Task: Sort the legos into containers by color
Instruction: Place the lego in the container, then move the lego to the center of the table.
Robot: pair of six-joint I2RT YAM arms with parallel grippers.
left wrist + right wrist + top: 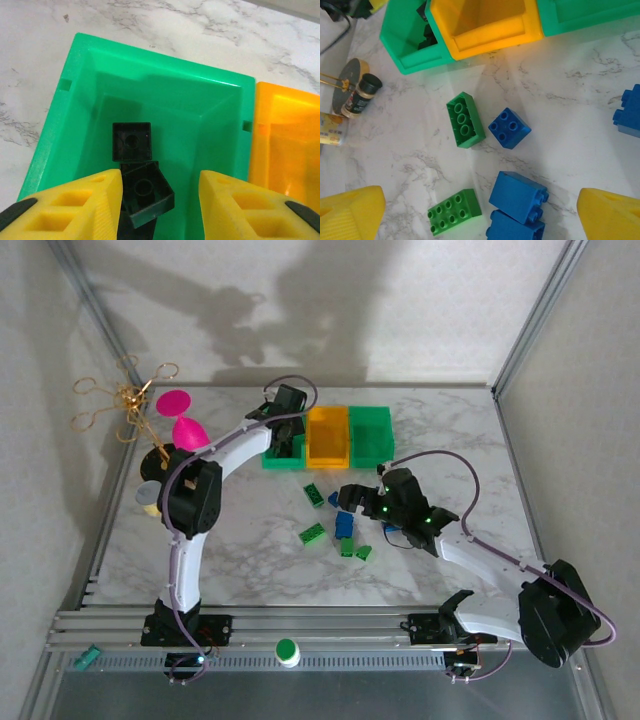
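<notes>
"Yellow fingers (75,210) of the left gripper (160,200) sit closest to the lens. How do they stand?"

"Parted, over the left green bin (165,62). A black brick (146,192) hangs tilted between them, close against the left finger. The right finger is clear of it, so nothing is clamped. A second black brick (131,141) lies flat on the bin floor just beyond."

"And the right gripper (480,205)?"

"Spread wide and holding nothing, hovering over two blue bricks (518,196) that sit together. Farther out, a small blue brick (509,128) lies just beside a green brick (465,120), with another green brick (454,211) nearer the left finger."

"Any writing?"

"A dark-capped jar (360,95) carries a label, but it's too small to read."

"Surface and room?"

"White marble-patterned tabletop (230,560) with grey veins. The bins stand in a row at the far side, with the orange-yellow bin (327,435) between the left green one and the right green bin (370,435). A pink goblet (183,420) stands to their left. Pale walls (400,300) close it in, edged with aluminium framing (530,330)."
</notes>
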